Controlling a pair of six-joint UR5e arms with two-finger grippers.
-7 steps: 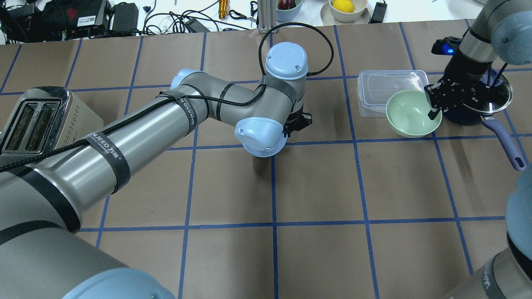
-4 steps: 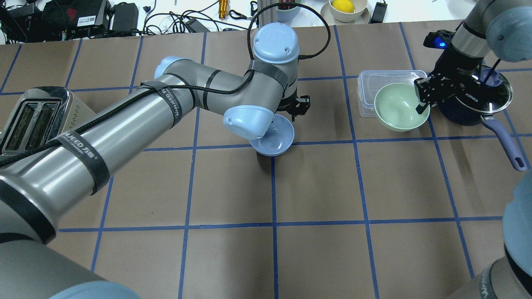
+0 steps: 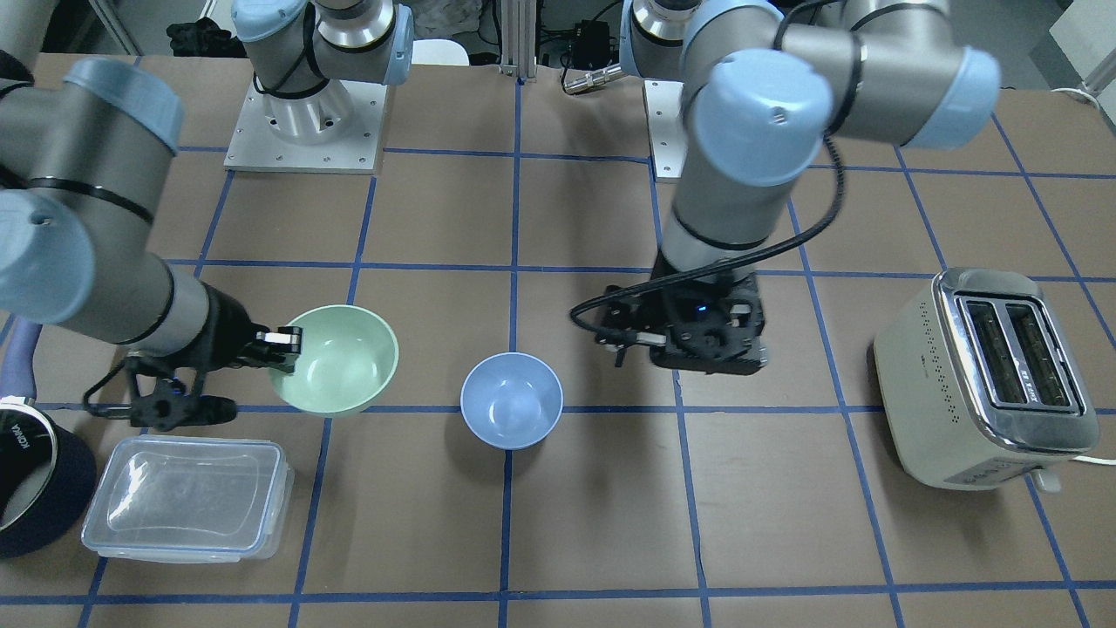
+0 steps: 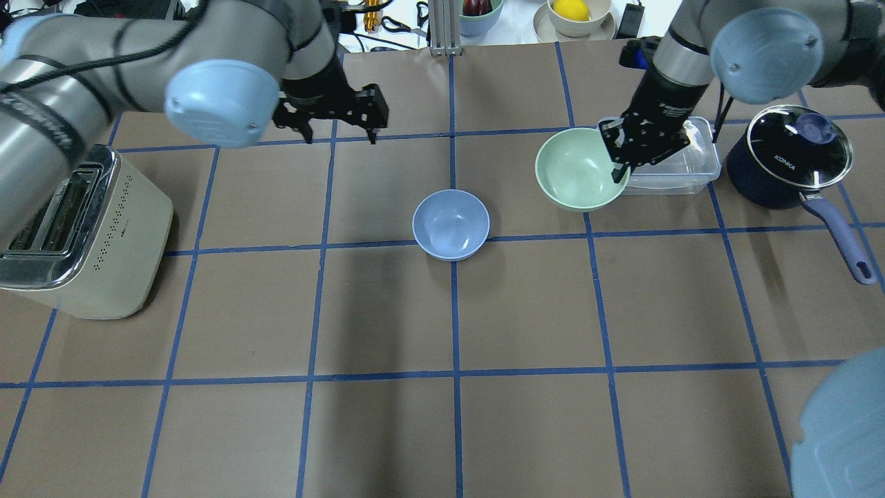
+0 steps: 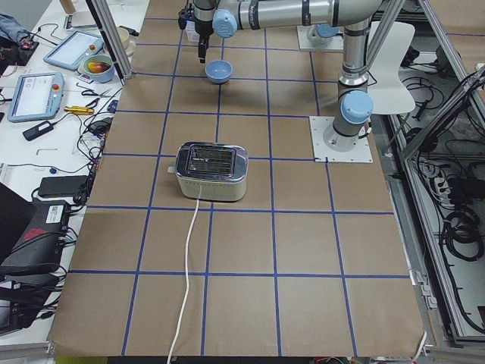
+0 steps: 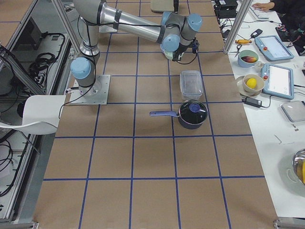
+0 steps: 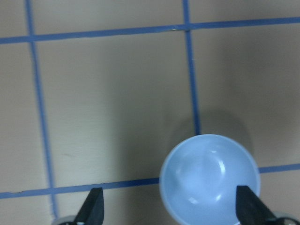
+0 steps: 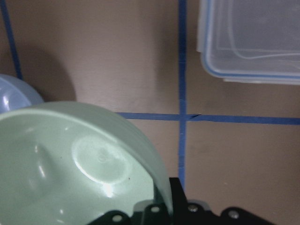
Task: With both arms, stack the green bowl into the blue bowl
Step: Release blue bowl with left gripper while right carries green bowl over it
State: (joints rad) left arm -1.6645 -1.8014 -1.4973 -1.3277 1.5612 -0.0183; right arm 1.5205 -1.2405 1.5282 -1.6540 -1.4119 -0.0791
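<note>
Moved: green bowl (image 4: pixel 574 169) carried toward blue bowl (image 4: pixel 451 225) at mid-table; left gripper (image 4: pixel 340 130) withdrawn.
Jaws: right gripper (image 4: pixel 620 168) clamped on green rim; left spread wide, empty.
Risk: blue bowl knocked aside if lowered off-centre.

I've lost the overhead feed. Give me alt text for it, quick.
The right gripper holds the green bowl by its rim, right of the blue bowl, which sits empty mid-table. The left gripper hangs open, back-left of it; toaster at far left, saucepan at far right.
</note>
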